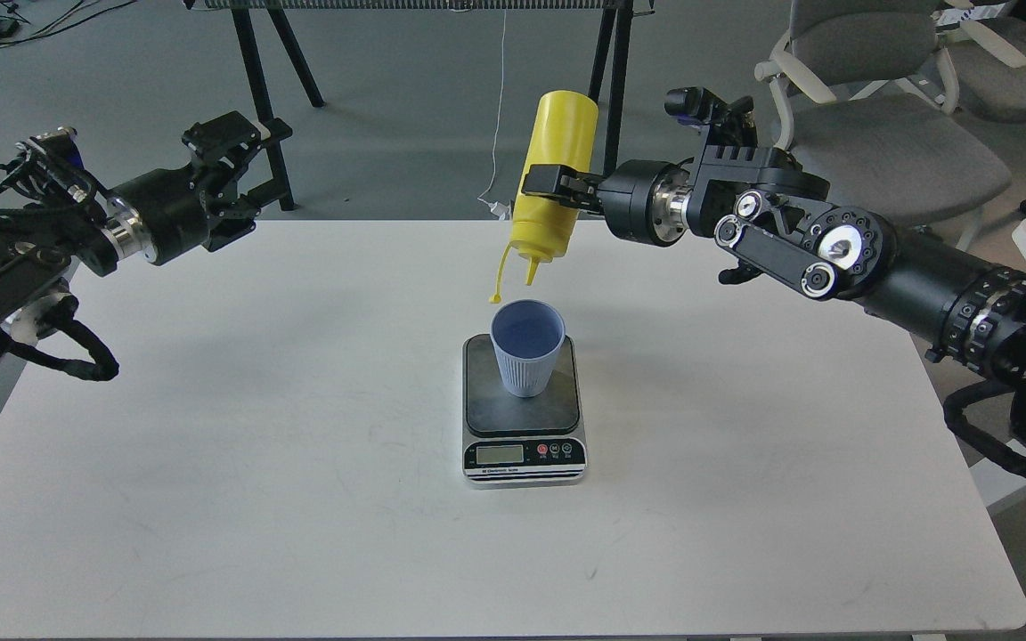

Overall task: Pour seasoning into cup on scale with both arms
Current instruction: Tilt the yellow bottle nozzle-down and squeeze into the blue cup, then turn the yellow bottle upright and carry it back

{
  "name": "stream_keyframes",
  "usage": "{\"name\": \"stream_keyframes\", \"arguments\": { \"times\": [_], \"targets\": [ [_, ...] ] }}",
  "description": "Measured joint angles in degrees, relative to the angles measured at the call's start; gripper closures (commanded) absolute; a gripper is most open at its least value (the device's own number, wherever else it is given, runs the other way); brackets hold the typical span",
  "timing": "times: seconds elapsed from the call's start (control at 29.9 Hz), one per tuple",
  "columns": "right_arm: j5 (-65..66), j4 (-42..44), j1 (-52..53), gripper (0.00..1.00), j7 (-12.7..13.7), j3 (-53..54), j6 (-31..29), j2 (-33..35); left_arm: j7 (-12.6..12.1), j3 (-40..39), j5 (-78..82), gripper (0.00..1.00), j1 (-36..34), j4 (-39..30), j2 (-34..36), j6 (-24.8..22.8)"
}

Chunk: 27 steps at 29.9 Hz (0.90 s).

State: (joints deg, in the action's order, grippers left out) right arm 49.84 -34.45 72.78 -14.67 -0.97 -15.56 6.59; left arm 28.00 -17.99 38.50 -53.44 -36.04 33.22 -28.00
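1. The seasoning bottle point(553, 174) hangs inverted, nozzle just above the cup point(527, 347), cap strap dangling beside it.
2. The cup stands on the scale point(524, 405), mid-tabletop point(255, 463).
3. The right end effector point(557, 189) clamps the bottle's middle.
4. The left end effector point(232, 160) holds nothing; it is open.
5. Pouring well likely means centring the nozzle over the cup and squeezing gently.
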Motion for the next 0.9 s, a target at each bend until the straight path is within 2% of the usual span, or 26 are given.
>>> {"name": "stream_keyframes", "arguments": {
  "times": [0.53,0.74,0.9],
  "targets": [
    [-1.39,1.13,-0.06,0.98,0.05,1.46,-0.08,-0.42,0.0,-0.18,-0.08,0.11,0.0,0.0,0.09,0.0],
    [-11.14,0.85,-0.32,0.98,0.63,13.68,-1.0,0.79,0.0,-0.8,-0.16,0.11,0.12,-0.18,-0.3,0.0],
    [-24.22,0.18,-0.51,0.98,2.35,26.05,-3.4,5.97,0.0,-0.77,-0.12,0.11,-0.26,-0.31,-0.32,0.0]
  ]
}}
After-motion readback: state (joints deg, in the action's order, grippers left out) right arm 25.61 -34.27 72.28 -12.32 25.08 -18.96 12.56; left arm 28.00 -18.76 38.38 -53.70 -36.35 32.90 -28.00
